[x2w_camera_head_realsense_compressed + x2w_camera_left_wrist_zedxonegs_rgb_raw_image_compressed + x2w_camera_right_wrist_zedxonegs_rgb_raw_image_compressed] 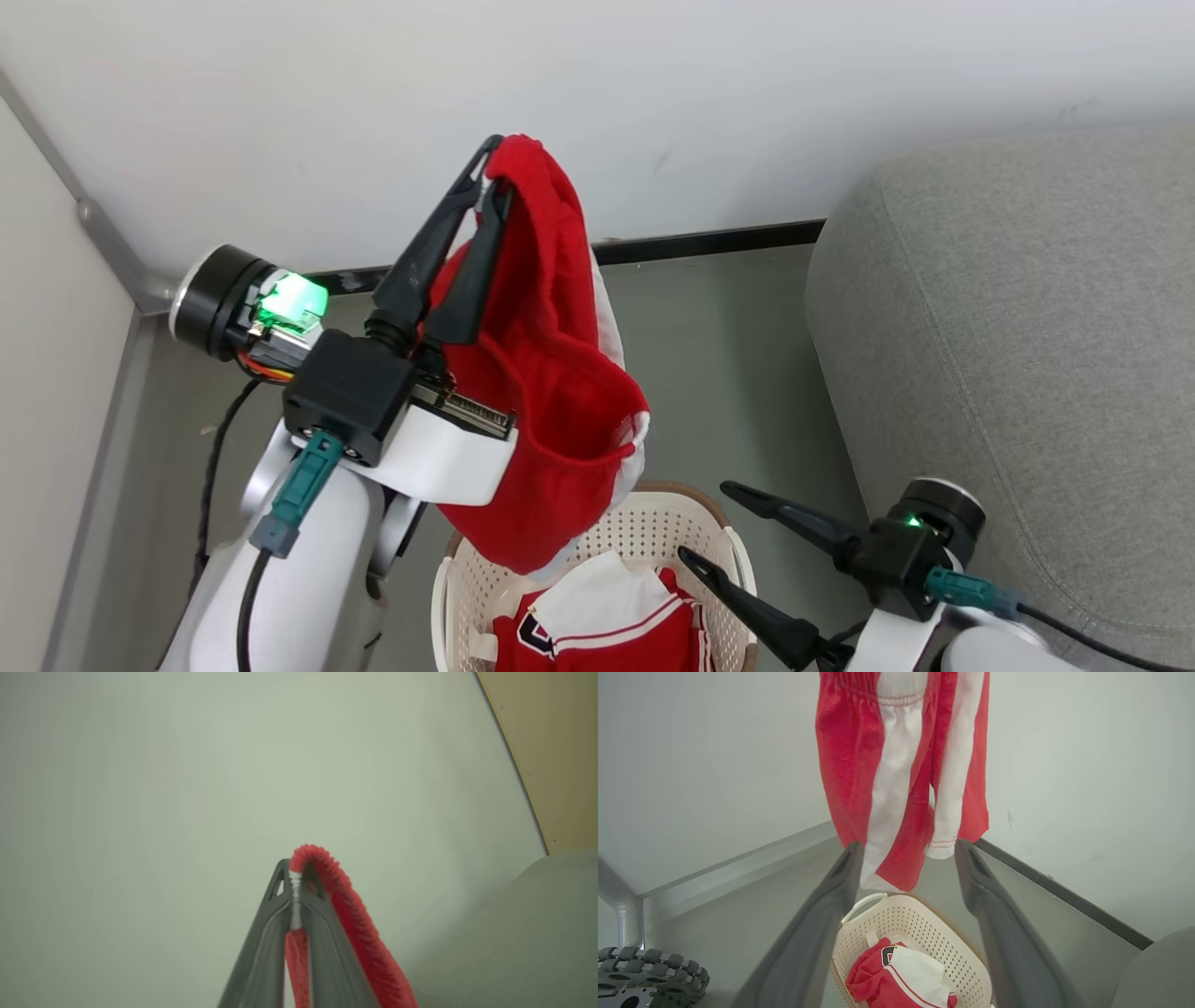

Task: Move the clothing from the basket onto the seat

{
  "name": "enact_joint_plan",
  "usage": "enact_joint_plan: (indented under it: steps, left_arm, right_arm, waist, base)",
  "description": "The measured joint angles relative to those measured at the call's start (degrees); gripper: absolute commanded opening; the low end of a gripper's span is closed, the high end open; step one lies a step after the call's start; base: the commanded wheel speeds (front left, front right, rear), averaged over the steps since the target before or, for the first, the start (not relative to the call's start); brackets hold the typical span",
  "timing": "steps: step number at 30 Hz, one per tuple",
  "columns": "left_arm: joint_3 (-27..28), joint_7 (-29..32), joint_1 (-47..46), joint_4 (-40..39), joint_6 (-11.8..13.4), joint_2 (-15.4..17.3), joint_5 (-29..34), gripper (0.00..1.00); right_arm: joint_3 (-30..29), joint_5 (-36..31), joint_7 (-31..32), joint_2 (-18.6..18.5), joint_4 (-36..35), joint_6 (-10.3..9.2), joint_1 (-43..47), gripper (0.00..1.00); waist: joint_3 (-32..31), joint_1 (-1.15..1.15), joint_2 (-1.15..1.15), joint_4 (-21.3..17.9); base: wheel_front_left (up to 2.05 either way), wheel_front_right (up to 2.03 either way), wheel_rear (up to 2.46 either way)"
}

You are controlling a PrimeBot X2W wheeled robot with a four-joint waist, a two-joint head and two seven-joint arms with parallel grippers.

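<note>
Head view: left hand, raised mid-frame with fingers pointing up, clenches the shorts dangling over the basket at bottom centre; right hand, lower right, is spread and empty.

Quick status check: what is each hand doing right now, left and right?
Left hand: closed, holding the red shorts up above the basket.
Right hand: open, holding nothing.

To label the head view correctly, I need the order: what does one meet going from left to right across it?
In order: left gripper, shut on the shorts → shorts → right gripper, open → sofa. The basket lies under the shorts, so it is left out.
</note>
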Motion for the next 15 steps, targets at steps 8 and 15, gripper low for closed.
enact_joint_plan:
  steps: [8,15]
  left_arm:
    - [-2.20,0.00,-0.26,-0.04,-0.52,-1.40,0.21,0.00]
    - [-3.87,0.00,-1.43,-0.07,-1.03,-2.55,0.42,0.00]
  right_arm:
    - [7.40,2.58,1.75,-0.85,-1.01,0.00,-3.90,1.00]
    - [9.88,4.60,2.65,-1.44,0.25,0.00,-7.21,1.00]
  waist:
    - [-1.12,0.00,0.00,0.60]
    - [-1.30,0.00,0.00,1.74]
  base:
    - [0.00,0.00,0.00]
    - [0.00,0.00,0.00]
